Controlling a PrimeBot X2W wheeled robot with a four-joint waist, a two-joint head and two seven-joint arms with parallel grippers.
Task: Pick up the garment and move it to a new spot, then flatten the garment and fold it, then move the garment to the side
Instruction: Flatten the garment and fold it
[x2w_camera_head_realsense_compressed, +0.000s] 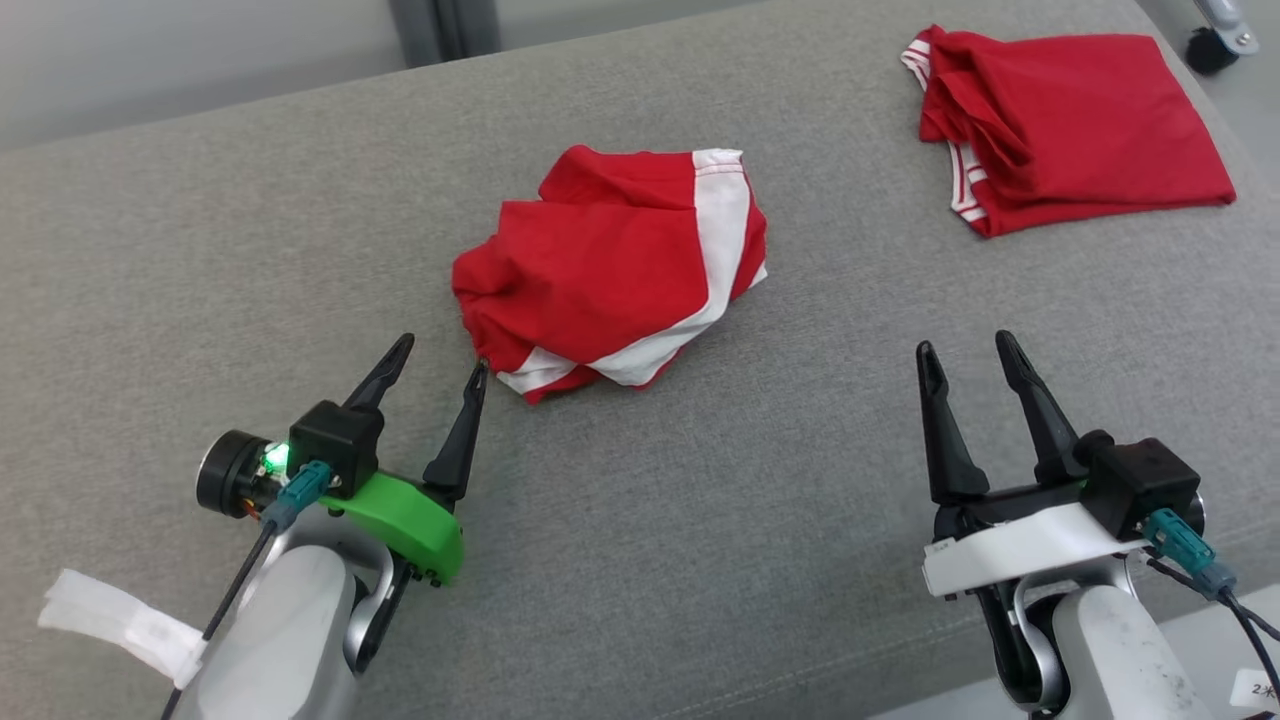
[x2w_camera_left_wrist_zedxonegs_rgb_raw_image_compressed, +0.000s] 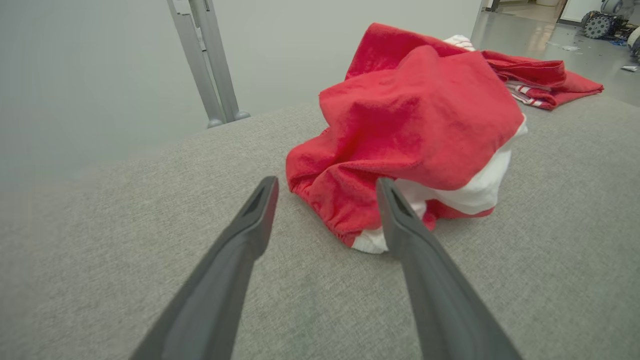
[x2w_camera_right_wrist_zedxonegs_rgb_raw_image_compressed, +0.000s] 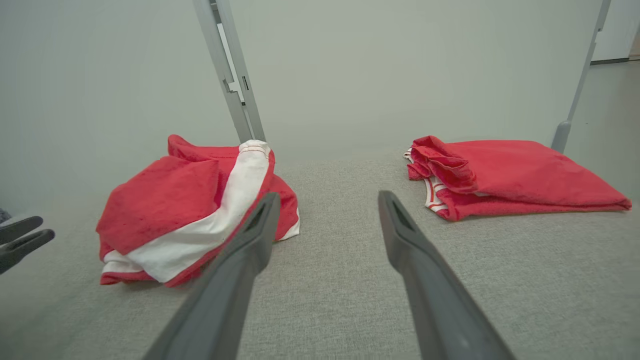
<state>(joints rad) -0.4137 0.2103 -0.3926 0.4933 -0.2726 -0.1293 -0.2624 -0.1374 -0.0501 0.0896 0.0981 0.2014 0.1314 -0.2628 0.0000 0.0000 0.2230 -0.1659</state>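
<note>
Centre of grey cushion (x2w_camera_head_realsense_compressed: 700, 560): crumpled red-and-white garment (x2w_camera_head_realsense_compressed: 610, 270). At 2 o'clock, well apart: folded red cloth (x2w_camera_head_realsense_compressed: 1070, 115). At the garment's 7 o'clock hem: left gripper (x2w_camera_head_realsense_compressed: 442, 354), fingers spread, empty. At 4 o'clock: right gripper (x2w_camera_head_realsense_compressed: 965, 343), fingers spread, empty. Left wrist view adds a caster wheel (x2w_camera_left_wrist_zedxonegs_rgb_raw_image_compressed: 597, 25) on the far floor.

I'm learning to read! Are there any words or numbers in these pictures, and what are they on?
"2": on a small white tag in the bottom right corner of the head view, beside the right forearm. Whatever follows the 2 is blurred and cut off by the edge, so it can't be read.
No writing shows on the crumpled garment, the folded garment or the grey cushion.
</note>
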